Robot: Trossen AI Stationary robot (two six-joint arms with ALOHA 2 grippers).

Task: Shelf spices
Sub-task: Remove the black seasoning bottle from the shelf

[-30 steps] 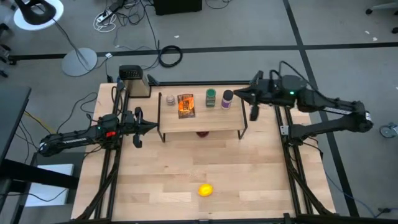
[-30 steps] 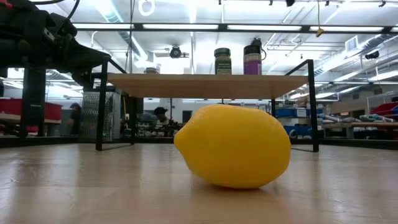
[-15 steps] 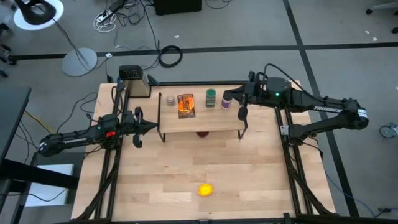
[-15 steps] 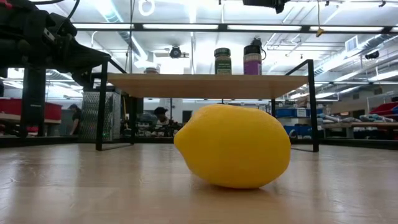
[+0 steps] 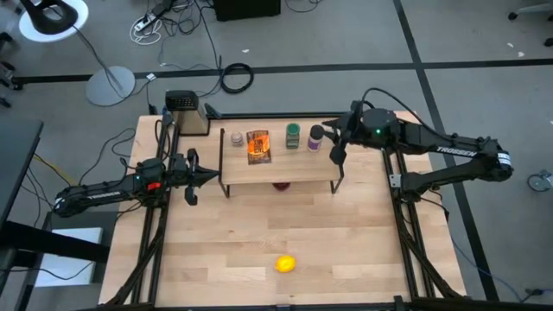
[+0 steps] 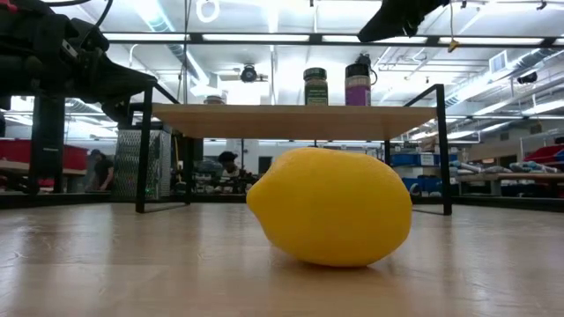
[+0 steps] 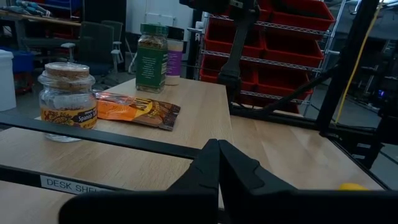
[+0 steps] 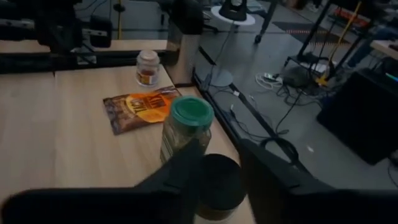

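While the spices sit in a row on the shelf | right gripper fingers spread, just above the purple jar | left gripper pressed together beside the shelf, waiting | centre on lid, avoid nudging green jar beside it.

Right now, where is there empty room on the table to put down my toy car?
Most bare wood lies between the shelf and the lemon, and on both sides of the lemon. The shelf top is crowded along its back with the beige jar, packet, green jar and purple jar, where the right claw hovers. The left claw waits beside the shelf.
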